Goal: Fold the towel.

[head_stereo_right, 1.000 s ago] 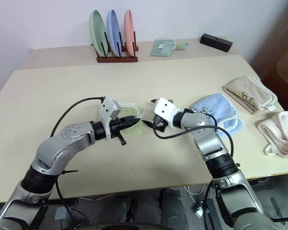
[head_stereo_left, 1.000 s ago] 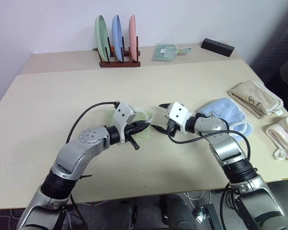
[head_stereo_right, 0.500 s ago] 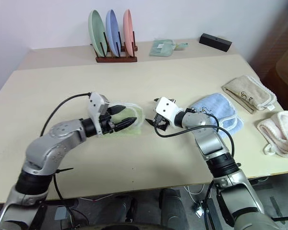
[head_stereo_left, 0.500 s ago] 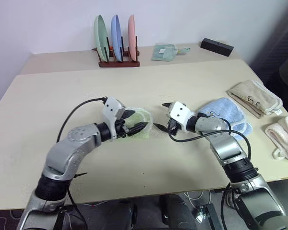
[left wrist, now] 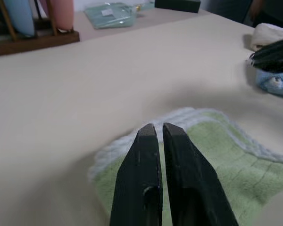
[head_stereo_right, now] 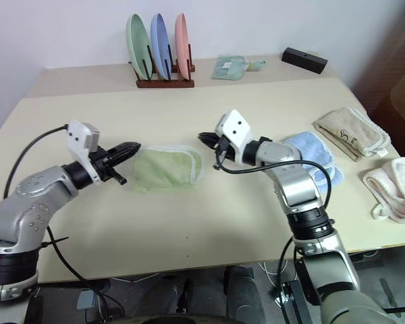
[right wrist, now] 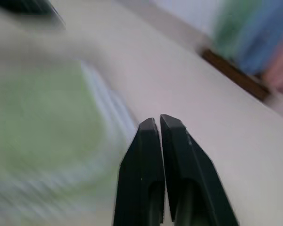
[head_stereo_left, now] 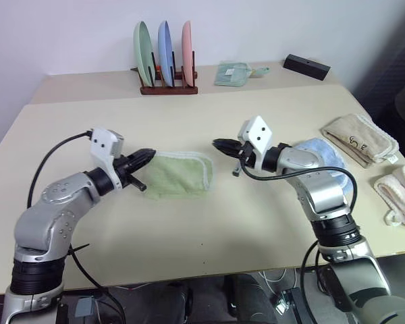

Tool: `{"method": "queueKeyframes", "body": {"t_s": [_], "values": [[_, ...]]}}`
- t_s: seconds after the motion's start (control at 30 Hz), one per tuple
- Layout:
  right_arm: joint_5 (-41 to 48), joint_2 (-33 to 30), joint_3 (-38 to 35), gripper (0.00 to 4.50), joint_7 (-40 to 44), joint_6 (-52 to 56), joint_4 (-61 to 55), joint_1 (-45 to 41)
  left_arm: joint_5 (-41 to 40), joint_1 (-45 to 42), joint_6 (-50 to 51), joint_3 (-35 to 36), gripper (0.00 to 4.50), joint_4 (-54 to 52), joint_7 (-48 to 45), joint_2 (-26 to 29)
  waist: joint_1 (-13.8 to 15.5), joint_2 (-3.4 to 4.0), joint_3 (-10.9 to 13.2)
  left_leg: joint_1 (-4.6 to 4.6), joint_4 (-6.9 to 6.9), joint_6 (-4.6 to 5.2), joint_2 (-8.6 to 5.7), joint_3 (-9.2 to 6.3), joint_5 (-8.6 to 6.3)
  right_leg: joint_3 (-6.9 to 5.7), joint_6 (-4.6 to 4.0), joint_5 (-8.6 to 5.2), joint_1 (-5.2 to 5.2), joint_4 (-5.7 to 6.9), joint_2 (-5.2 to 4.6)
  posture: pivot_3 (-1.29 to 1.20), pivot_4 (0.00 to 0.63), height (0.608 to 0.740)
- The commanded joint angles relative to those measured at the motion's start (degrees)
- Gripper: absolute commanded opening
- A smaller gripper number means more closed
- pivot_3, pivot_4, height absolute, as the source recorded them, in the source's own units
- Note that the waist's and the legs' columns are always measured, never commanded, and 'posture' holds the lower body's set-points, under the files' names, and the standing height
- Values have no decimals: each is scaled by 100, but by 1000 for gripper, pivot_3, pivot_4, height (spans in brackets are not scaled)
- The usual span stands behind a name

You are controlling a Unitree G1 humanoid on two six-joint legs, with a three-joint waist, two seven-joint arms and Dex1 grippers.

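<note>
The light green towel (head_stereo_left: 179, 174) lies folded into a small rectangle on the middle of the table, its whitish edging toward the right and far sides. My left gripper (head_stereo_left: 148, 155) hovers just off the towel's left end, shut and empty, its fingers (left wrist: 153, 141) pressed together above the cloth (left wrist: 217, 160). My right gripper (head_stereo_left: 218, 144) is raised to the right of the towel, also shut with nothing in it; its fingers (right wrist: 155, 129) meet tip to tip.
A rack with three plates (head_stereo_left: 163, 50) stands at the back. A small green dustpan with a brush and a black box (head_stereo_left: 306, 66) lie behind. A light blue towel (head_stereo_left: 324, 158), a beige towel (head_stereo_left: 359, 137) and a pinkish one (head_stereo_left: 403, 192) lie at right.
Both grippers have left the towel and shut: the left drew away to the left, the right rose. The towel now lies flat and folded by itself.
</note>
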Motion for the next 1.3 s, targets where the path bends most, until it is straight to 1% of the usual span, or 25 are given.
{"method": "queueKeyframes", "body": {"t_s": [0.03,0.1,0.13,0.23,0.3,0.43,0.6,0.73,0.83,0.93,1.03,1.07,1.1,1.17,1.3], "values": [[42,457,311,0,-208,232,26,-175,117,-141,-233,-249,16,124,-13,-258,0,0,0,2,1,0,-1,0,0,0,0,0,2,1,-1,0,150,733],[-255,695,585,0,-381,152,497,-259,349,-178,-469,-400,16,448,-29,-384,-7,1,0,3,1,0,-1,0,0,-1,0,0,0,3,0,0,150,733],[-467,824,770,0,-493,59,908,-288,481,-208,-560,-458,16,780,30,-484,-10,2,-2,3,1,-1,-1,1,0,-1,0,0,-1,5,0,0,150,733],[-779,1046,1030,0,-663,-183,1687,-256,772,-102,-936,-639,16,1276,-84,-609,-14,2,-2,4,0,-2,-1,2,1,-2,-1,0,-4,7,2,0,150,733],[-876,1126,1074,0,-741,-318,2008,-176,807,27,-1118,-664,16,1382,-187,-710,-21,2,-2,-1,-1,-1,-2,3,1,-2,-1,0,-9,4,1,0,150,733],[-1227,1060,1223,0,-862,-765,2549,115,1191,305,-1671,-814,16,1861,-185,-936,-11,2,-7,4,-1,-1,-4,4,1,-3,-1,0,-4,3,0,0,150,733],[-1243,1032,1147,0,-819,-964,2380,225,1206,386,-1864,-776,16,1878,-249,-1047,-5,3,-18,27,-1,-1,-4,3,1,-3,0,0,20,7,0,0,150,733],[-1038,920,917,0,-672,-1112,1843,236,981,373,-1914,-465,16,1676,-213,-1094,-5,3,-18,19,0,-1,-4,3,1,-3,0,0,12,7,-1,0,150,733],[-767,731,688,793,-437,-914,1200,226,414,368,-1585,26,0,1233,-160,-1052,-14,2,-17,4,3,-1,-3,2,1,-3,0,1,-3,9,0,0,150,733],[-617,407,566,2263,-185,-761,556,276,-12,506,-1010,533,842,891,8,-815,-23,1,-16,1,2,-1,-2,1,1,-3,0,1,-7,9,0,0,150,733],[-586,175,451,3904,-149,-639,151,280,-346,775,-224,914,2351,721,379,-640,-41,2,-16,5,-2,-1,1,2,1,-3,0,0,-7,9,3,0,150,733],[-591,122,446,4287,-136,-604,68,289,-600,835,21,1090,2774,659,548,-717,-37,2,-16,6,-3,-1,1,2,0,-2,0,0,-6,8,4,0,150,733],[-612,74,462,4500,-112,-597,7,298,-875,860,251,1253,3304,613,710,-815,-25,2,-16,5,-3,-1,1,3,0,-2,0,0,-6,8,3,0,150,733],[-671,-7,523,4500,-59,-629,-72,312,-1328,862,608,1484,4276,554,975,-1002,3,-2,-14,3,0,-1,1,2,0,-3,0,0,-5,7,3,0,150,733],[-720,-136,655,4500,99,-709,-319,332,-2049,810,1250,1642,4276,529,1425,-1295,18,-5,-12,3,7,-1,-2,-3,0,-6,0,0,3,6,-2,0,150,733]]}}
